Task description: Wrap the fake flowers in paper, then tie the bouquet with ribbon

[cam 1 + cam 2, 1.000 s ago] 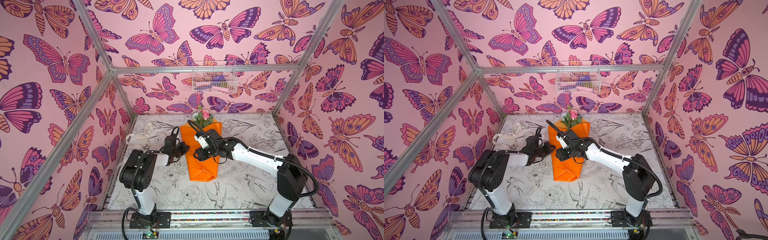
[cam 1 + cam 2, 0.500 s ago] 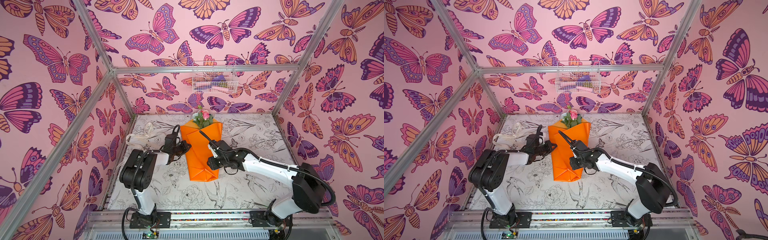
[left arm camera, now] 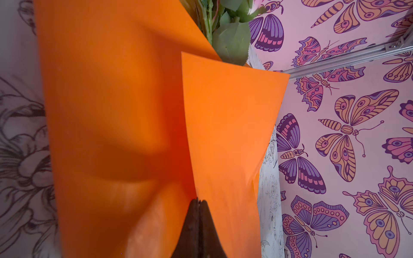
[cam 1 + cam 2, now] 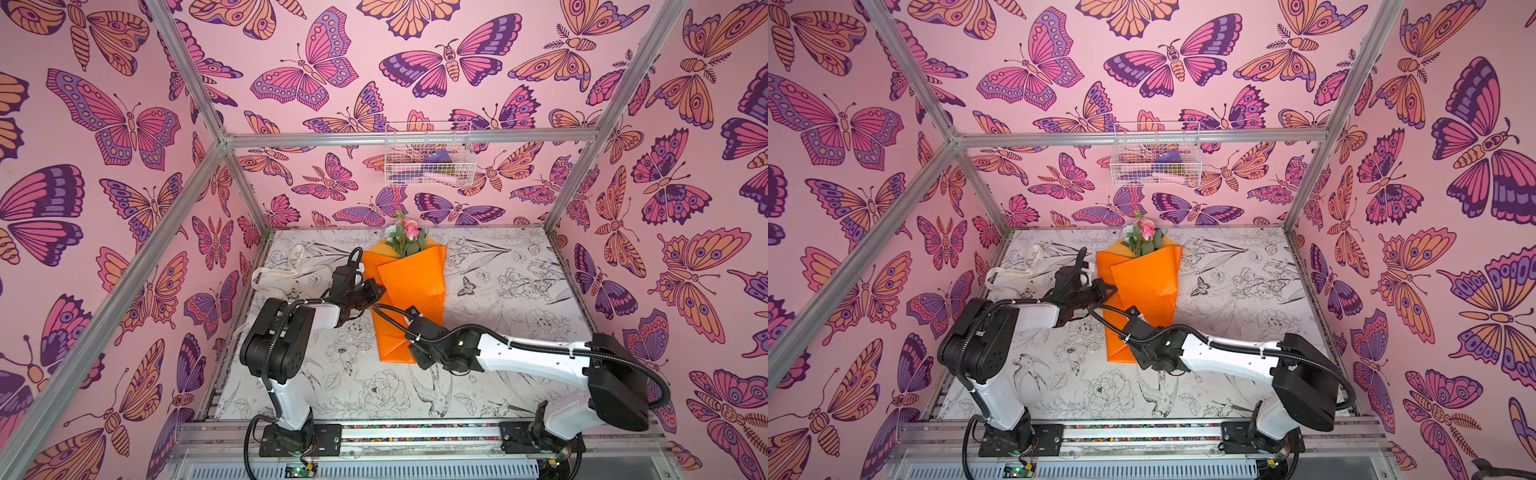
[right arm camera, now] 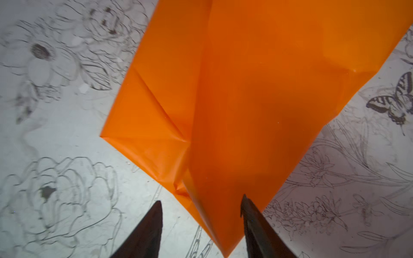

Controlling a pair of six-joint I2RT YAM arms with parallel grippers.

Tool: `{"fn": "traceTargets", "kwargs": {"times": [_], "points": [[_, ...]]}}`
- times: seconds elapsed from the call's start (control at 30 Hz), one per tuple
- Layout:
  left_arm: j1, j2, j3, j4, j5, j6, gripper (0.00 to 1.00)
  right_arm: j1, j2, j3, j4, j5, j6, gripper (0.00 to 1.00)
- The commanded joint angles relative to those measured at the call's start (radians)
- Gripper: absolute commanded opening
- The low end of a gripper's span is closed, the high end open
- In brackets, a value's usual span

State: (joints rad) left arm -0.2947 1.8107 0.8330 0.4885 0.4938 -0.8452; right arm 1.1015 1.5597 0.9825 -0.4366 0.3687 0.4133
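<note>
My left gripper (image 3: 198, 202) was pinched shut on a flap of the orange-paper-wrapped bouquet of fake pink roses (image 4: 409, 299), lying on the flower-printed white table (image 4: 511, 332), apparently to keep the wrap closed. My right gripper (image 5: 201, 198) hovered half open, empty, astride its lower tip.

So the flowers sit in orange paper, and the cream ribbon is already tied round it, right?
Not tied. The cream ribbon lies loose on the table, to the left of the orange paper holding the flowers, as both top views show.
</note>
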Motion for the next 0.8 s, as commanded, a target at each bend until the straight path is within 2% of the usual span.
{"fn": "traceTargets", "kwargs": {"times": [0.0, 0.07, 0.1, 0.13, 0.2, 0.23, 0.33, 0.47, 0.6, 0.77], "points": [[-0.002, -0.021, 0.018, -0.025, -0.005, 0.021, 0.00, 0.006, 0.048, -0.002, -0.023, 0.093, 0.000, 0.53], [-0.002, -0.024, 0.019, -0.029, -0.005, 0.020, 0.00, 0.007, 0.065, -0.001, -0.012, 0.098, -0.004, 0.45], [-0.001, -0.026, 0.021, -0.028, -0.003, 0.018, 0.00, 0.006, 0.070, 0.002, -0.007, 0.110, -0.003, 0.36], [-0.002, -0.028, 0.021, -0.029, 0.001, 0.017, 0.00, 0.006, 0.076, 0.007, -0.008, 0.123, -0.003, 0.22], [-0.001, -0.032, 0.022, -0.028, 0.010, 0.010, 0.00, 0.006, 0.082, 0.022, -0.007, 0.144, -0.014, 0.10], [-0.002, -0.034, 0.022, -0.026, 0.019, 0.006, 0.03, 0.006, 0.083, 0.029, -0.003, 0.152, -0.022, 0.06], [-0.003, -0.046, 0.011, -0.019, 0.039, -0.012, 0.27, 0.005, 0.079, 0.046, 0.021, 0.148, -0.057, 0.02], [-0.008, -0.076, -0.022, -0.007, 0.058, -0.040, 0.47, 0.006, 0.087, 0.066, 0.053, 0.122, -0.097, 0.00], [-0.017, -0.100, -0.048, -0.005, 0.079, -0.065, 0.57, 0.006, 0.105, 0.083, 0.068, 0.109, -0.119, 0.00], [-0.035, -0.083, -0.053, -0.004, 0.124, -0.093, 0.65, 0.006, 0.127, 0.109, 0.065, 0.090, -0.138, 0.00]]}}
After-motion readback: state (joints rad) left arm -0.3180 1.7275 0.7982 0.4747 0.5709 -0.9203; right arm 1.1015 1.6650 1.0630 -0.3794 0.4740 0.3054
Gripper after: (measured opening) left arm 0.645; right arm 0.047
